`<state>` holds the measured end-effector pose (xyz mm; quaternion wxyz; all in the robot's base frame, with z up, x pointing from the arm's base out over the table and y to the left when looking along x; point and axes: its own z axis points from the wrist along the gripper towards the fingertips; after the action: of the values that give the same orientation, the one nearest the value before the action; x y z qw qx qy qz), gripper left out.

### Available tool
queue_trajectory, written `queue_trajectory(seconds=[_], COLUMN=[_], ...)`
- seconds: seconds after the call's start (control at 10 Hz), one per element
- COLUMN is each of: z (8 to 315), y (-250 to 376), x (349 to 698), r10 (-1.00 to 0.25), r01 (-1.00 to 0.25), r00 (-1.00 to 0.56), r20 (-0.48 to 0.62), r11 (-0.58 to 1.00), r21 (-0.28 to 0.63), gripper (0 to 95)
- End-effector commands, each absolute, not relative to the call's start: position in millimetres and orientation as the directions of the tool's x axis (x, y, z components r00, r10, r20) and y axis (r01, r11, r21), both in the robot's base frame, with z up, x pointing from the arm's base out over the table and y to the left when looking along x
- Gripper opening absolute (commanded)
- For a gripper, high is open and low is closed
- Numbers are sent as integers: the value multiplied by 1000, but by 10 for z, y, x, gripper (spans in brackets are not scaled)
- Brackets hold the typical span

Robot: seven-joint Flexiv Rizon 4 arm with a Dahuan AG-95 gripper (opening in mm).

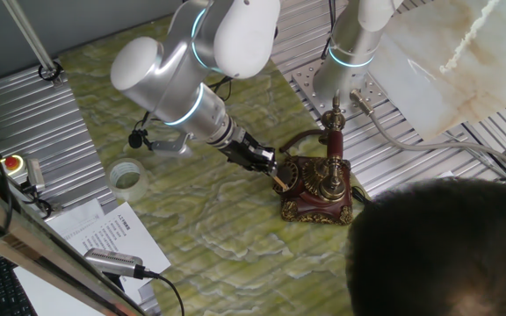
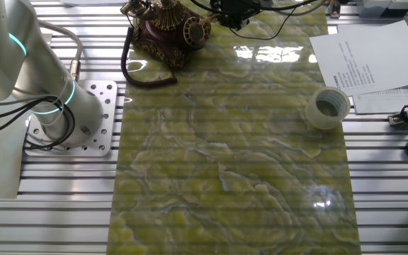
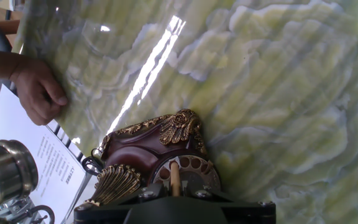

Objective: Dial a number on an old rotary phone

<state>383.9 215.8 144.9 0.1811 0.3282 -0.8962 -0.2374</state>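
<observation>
At the bottom edge of the hand view, the black gripper (image 3: 174, 202) is seen pressed close over the old rotary phone (image 3: 148, 155), with a pale wooden stick (image 3: 174, 177) projecting from it onto the round dial (image 3: 188, 171) at lower centre; whether the jaws are wide or narrow cannot be told, as the fingers are hidden behind the housing. Brass scrollwork is shown along the phone's dark red body, and a human hand (image 3: 39, 90) is laid flat on the green marbled mat (image 3: 260, 81) at the left of that frame, above a printed sheet (image 3: 48, 165). In one fixed view, a dark head of hair (image 1: 442, 250) fills the lower right corner; beyond it, at centre right, the phone (image 1: 316, 189) is set on the mat (image 1: 209, 237), the gripper (image 1: 275, 175) is held at its left face, and the handset (image 1: 334, 132) is carried crosswise on the tall cradle. A clear tape roll (image 1: 126, 176) is placed at the mat's left edge, well apart from the phone, with papers (image 1: 104, 233) lying below it. In the other fixed view, the phone (image 2: 165, 28) is found at the top edge, left of centre, its dark red cord (image 2: 137, 67) looped onto the slatted table (image 2: 62, 205), and the tape roll (image 2: 327, 108) sits at right.
</observation>
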Motion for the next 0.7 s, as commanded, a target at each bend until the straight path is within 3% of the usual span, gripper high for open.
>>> queue_trajectory(seconds=[0.1, 0.7], z=[1451, 1451], y=[2156, 2156], x=[3841, 3841], r10=[-676, -675], r01=[-504, -498], r00=[-717, -716], r20=[170, 179], r11=[671, 673], r21=[544, 547], gripper=[0, 0])
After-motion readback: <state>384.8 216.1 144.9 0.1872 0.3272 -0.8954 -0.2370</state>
